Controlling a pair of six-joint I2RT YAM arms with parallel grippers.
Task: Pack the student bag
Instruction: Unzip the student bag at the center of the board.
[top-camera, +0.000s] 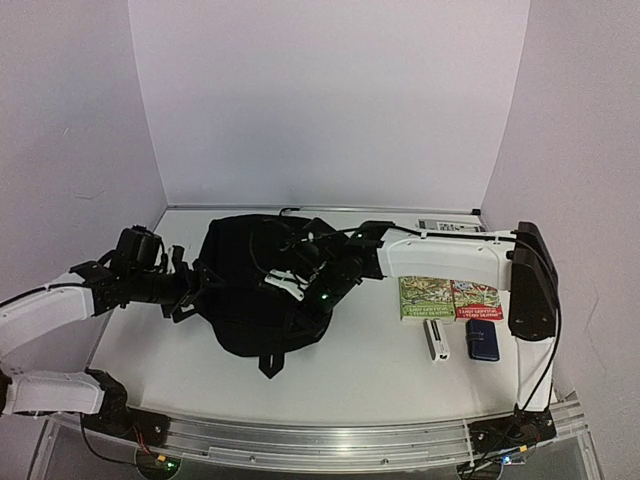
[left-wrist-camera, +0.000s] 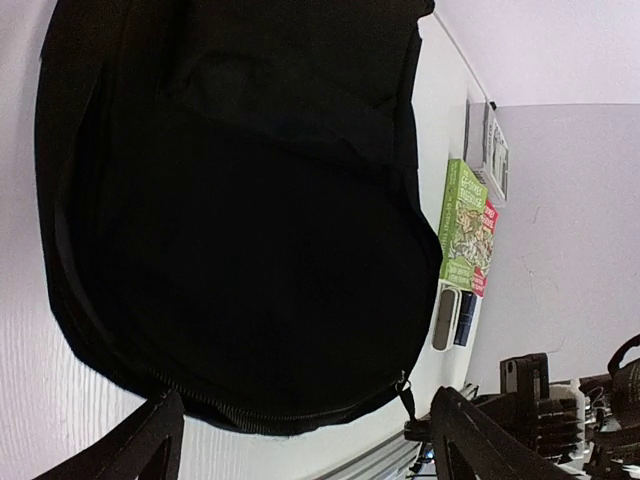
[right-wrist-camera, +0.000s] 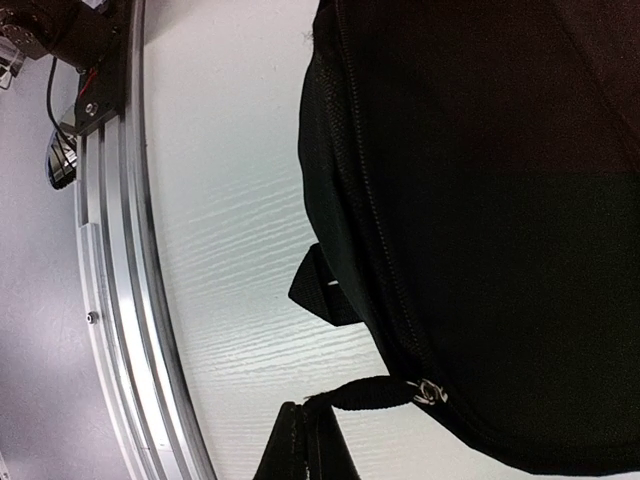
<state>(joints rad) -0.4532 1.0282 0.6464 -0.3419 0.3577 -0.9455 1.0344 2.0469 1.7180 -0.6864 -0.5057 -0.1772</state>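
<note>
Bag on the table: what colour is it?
The bag is black all over; the top view shows it best.

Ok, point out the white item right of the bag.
The slim white bar, just left of the dark-blue case; the book behind it is green.

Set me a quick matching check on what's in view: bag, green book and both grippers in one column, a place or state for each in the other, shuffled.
Things:
1. bag
2. green book
3. left gripper
4. right gripper

Places or states:
a. shut on the zip pull
b. lying flat on the table, right of the bag
c. open, at the bag's left side
d. black, in the middle of the table

Pairs: 1-d, 2-b, 3-c, 4-a
</note>
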